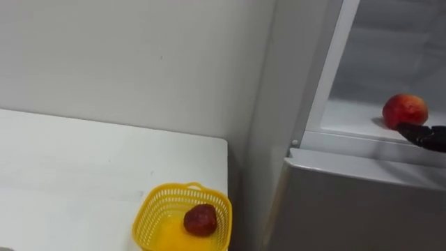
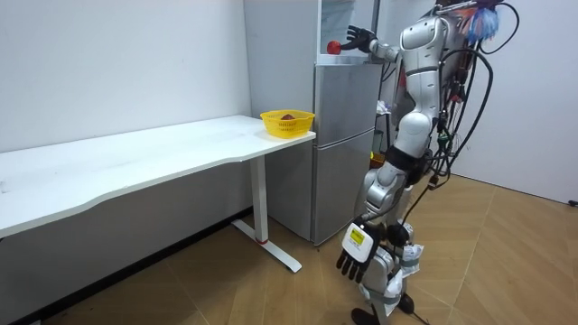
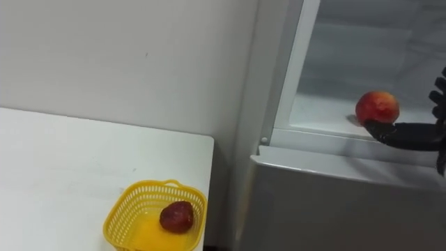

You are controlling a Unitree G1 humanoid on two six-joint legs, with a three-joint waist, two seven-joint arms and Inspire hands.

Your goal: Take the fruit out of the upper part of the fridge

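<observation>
Standing at the fridge (image 3: 327,209), I have my right hand (image 3: 411,134) raised into its open upper compartment. The fingers are spread and fairly straight and grasp nothing; my thumb lies just in front of the round red fruit (image 3: 377,107), which sits on the white shelf (image 3: 320,115) near its front edge. My left hand (image 2: 355,255) hangs loose by my leg, fingers relaxed. On the white table (image 3: 56,167) beside the fridge, a yellow basket (image 3: 120,213) at the corner holds a dark red piece (image 3: 176,216).
</observation>
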